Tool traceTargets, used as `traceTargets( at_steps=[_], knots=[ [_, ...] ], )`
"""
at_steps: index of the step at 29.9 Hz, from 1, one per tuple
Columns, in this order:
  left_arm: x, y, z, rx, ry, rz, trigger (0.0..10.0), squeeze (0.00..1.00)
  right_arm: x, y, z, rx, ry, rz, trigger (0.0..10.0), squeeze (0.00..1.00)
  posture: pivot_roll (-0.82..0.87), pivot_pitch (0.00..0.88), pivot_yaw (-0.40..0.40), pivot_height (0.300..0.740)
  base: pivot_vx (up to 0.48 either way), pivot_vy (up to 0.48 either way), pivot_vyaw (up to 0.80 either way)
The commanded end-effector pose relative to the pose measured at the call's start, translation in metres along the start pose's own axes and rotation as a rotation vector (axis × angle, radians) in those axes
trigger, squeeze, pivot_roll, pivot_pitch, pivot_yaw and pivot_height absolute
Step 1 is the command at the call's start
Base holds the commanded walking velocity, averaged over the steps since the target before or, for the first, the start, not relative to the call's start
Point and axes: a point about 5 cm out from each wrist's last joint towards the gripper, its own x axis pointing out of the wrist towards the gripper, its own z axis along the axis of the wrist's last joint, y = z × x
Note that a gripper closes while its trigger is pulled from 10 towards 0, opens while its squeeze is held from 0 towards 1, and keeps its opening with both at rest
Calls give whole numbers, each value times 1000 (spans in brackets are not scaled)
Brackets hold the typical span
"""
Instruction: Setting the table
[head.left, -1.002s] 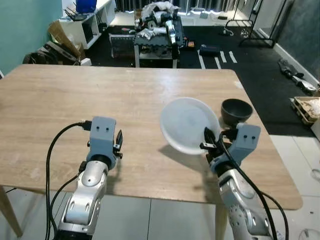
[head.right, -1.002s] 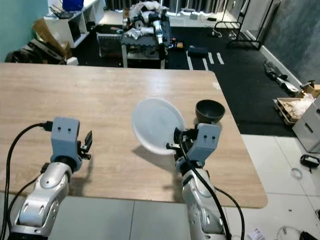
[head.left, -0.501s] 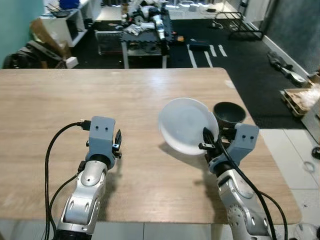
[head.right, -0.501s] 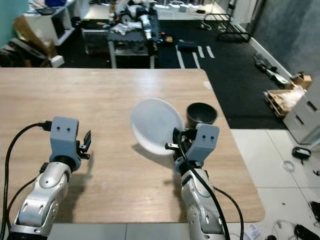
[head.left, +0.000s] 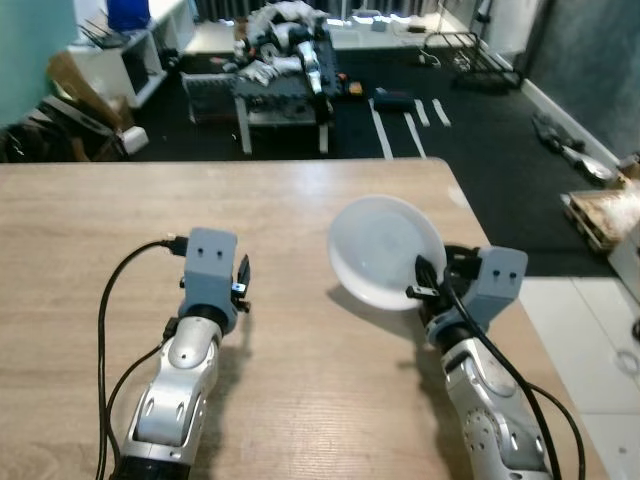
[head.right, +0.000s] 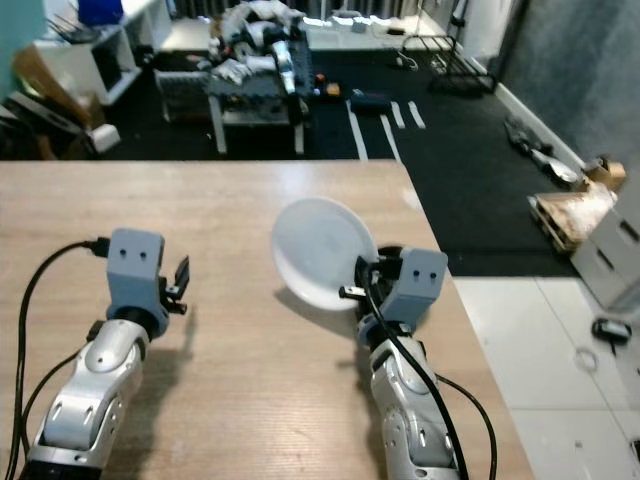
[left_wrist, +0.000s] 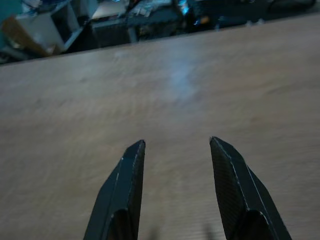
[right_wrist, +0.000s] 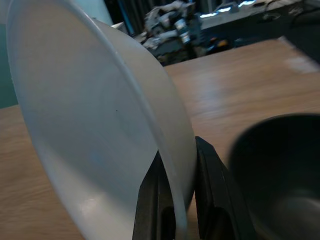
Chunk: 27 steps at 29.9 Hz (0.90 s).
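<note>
Left eye view: the right gripper (head.left: 428, 283) holds a white plate (head.left: 385, 250) by its near rim, tilted up and lifted off the tabletop (head.left: 90, 240), close to the right edge; a dark bowl (head.left: 462, 262) sits just behind the gripper, mostly hidden by it

Right eye view: the left gripper (head.right: 178, 283) hovers over bare wood toward the near middle of the tabletop, holding nothing; the plate casts a shadow on the wood under it (so it is not set down yet)

Left wrist view: the left fingers (left_wrist: 125, 185) are spread apart with only wood grain between them

Right wrist view: the right fingers (right_wrist: 212, 195) are pinching the plate rim, one on each face; the bowl (right_wrist: 280, 170) stands on the tabletop just beside the plate

Done so far: by my reading, the bowl is already at a place near the right edge, and the plate is in hand

Left to do: lower the plate flat onto the tabletop and let go; no cutlery or glass can be seen on the tabletop, so the setting looks early
</note>
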Motion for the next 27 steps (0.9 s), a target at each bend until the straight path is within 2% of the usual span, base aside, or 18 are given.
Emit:
traceTargets(
  at_steps=[1, 11, 13, 16, 18, 19, 20, 23, 24, 25, 27],
  knots=[
    [-3, 2, -6, -2, 19, 5, 10000, 0, -3, 0, -4, 6, 13, -1, 10000, 0, 84, 120, 101, 740, 0, 0, 0],
    [-3, -1, -3, -12, 12, -33, 10000, 0, -3, -2, -4, -2, 20, -1, 10000, 0, 84, 117, 99, 740, 0, 0, 0],
    [-2, 2, 0, -7, 6, -73, 10000, 0, -2, -2, -6, -23, 61, 9, 10000, 0, 85, 116, 97, 740, 0, 0, 0],
    [0, 8, 5, 14, 4, -128, 10000, 0, -3, -3, -11, -103, 139, 45, 10000, 0, 88, 117, 96, 740, 0, 0, 0],
    [0, 13, 9, 54, 5, -208, 10000, 0, -4, -4, -14, -137, 213, 99, 10000, 0, 89, 117, 96, 740, 0, 0, 0],
    [0, 13, 9, 54, 5, -208, 10000, 0, -4, -4, -14, -137, 213, 99, 10000, 0, 89, 117, 96, 740, 0, 0, 0],
    [-2, 15, 12, 73, 8, -267, 10000, 0, -4, -5, -14, -137, 248, 129, 10000, 0, 89, 119, 95, 740, 0, 0, 0],
    [-8, 20, 18, 137, -3, -380, 10000, 0, -6, -7, -13, -4, 351, 164, 10000, 0, 92, 122, 95, 740, 0, 0, 0],
    [-11, 22, 19, 155, -5, -414, 10000, 0, -4, -10, -12, 67, 372, 146, 10000, 0, 91, 123, 92, 740, 0, 0, 0],
    [-11, 22, 19, 155, -5, -414, 10000, 0, -4, -10, -12, 67, 372, 146, 10000, 0, 91, 123, 92, 740, 0, 0, 0],
    [-18, 22, 21, 175, -13, -474, 10000, 0, 3, -15, -11, 153, 393, 97, 10000, 0, 95, 125, 86, 740, 0, 0, 0]
  ],
)
